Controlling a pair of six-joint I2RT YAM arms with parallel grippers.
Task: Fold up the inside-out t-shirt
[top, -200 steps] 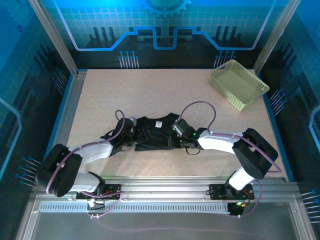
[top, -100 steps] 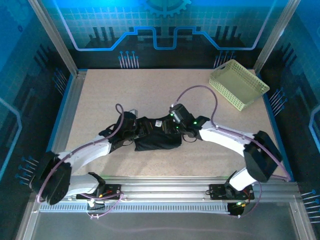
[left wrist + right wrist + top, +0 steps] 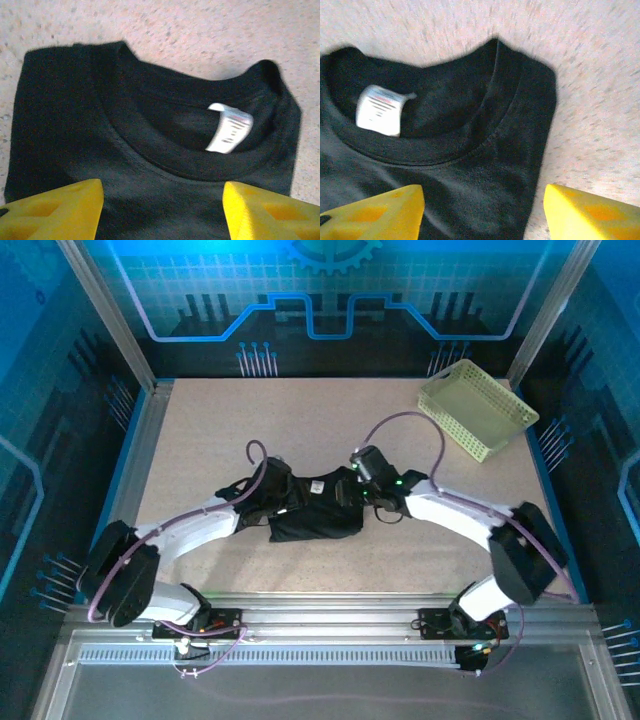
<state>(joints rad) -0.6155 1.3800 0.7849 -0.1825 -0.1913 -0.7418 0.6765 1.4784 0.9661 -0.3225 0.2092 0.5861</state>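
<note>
The inside-out t-shirt lies as a compact black bundle at the table's middle, its pale neck tag facing up. My left gripper hovers over its left end and my right gripper over its right end. In the left wrist view the collar and tag sit ahead of the open left gripper, with flat black cloth under the yellow fingers. In the right wrist view the open right gripper spans the shirt's right edge, one finger over bare table. Neither pinches fabric.
A pale yellow-green lattice basket stands at the far right corner. Metal frame posts and rails bound the speckled tabletop, which is bare beyond the shirt. Purple cables loop above both wrists.
Both grippers have moved away from the arm bases over the shirt and their jaws have spread wider. The shirt, already a compact bundle a second ago, has hardly changed shape.
</note>
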